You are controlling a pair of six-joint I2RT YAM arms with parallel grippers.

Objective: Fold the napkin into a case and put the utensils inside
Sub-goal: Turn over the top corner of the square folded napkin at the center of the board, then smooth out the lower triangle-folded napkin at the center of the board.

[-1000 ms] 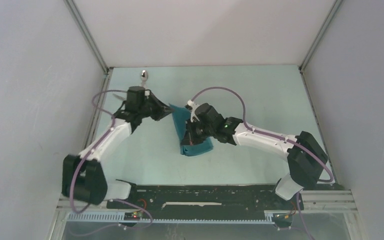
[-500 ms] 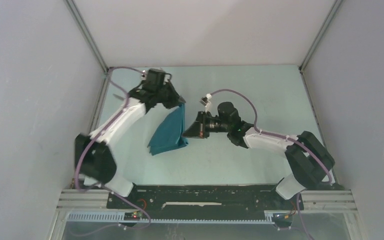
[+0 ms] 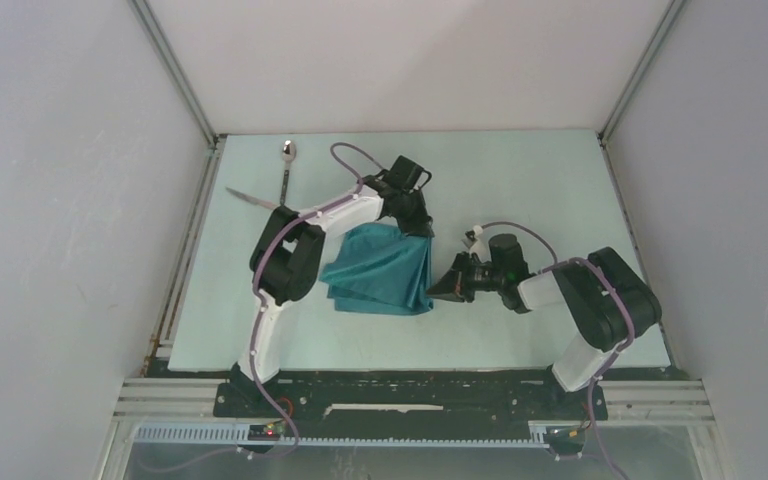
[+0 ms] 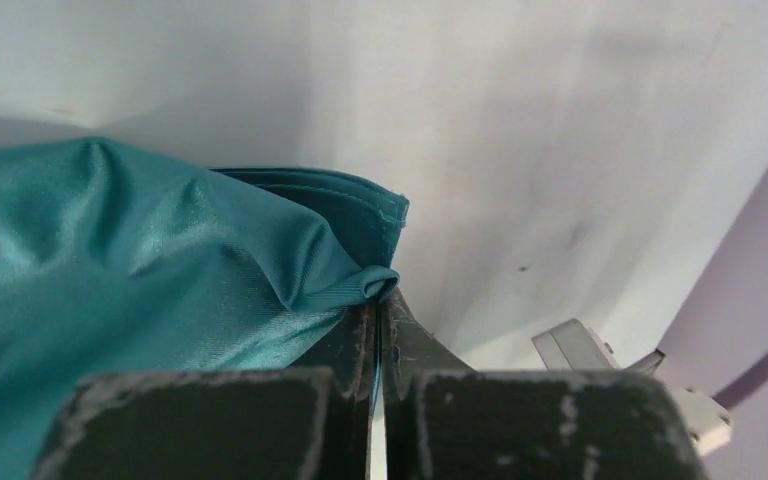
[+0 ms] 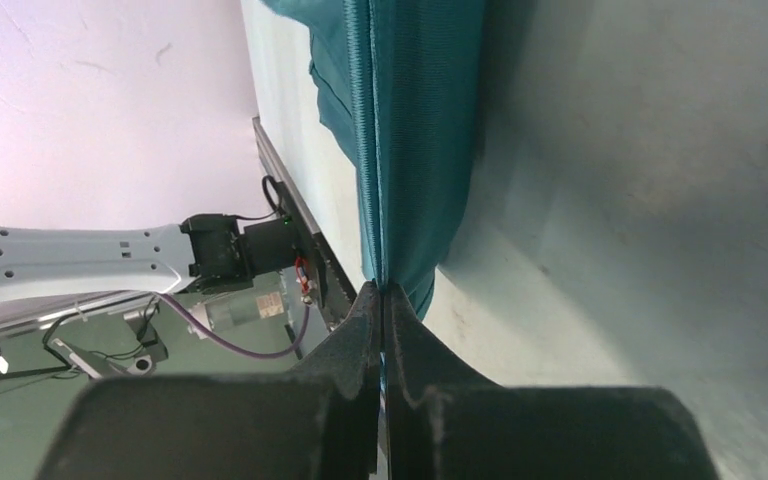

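Observation:
The teal napkin [image 3: 380, 270] lies doubled over in the middle of the table, spread wide between both grippers. My left gripper [image 3: 426, 231] is shut on its far right corner; that pinched corner of the napkin [image 4: 378, 283] bunches just past the tips of my left gripper [image 4: 378, 300]. My right gripper [image 3: 434, 292] is shut on the near right corner, where the napkin's [image 5: 400, 150] hemmed edge runs straight up from my right gripper [image 5: 381, 288]. The spoon [image 3: 287, 160] and the knife [image 3: 250, 199] lie at the far left of the table, apart from the cloth.
The enclosure's grey walls stand on three sides, with a metal post [image 3: 175, 80] at the far left corner. The black base rail [image 3: 410, 385] runs along the near edge. The left arm [image 3: 290, 260] arches over the table's left half.
Both grippers have carried the napkin's edge to the right, across itself, so the cloth went from a narrow hanging strip to a wide folded sheet. The left arm swung across, uncovering the spoon and knife.

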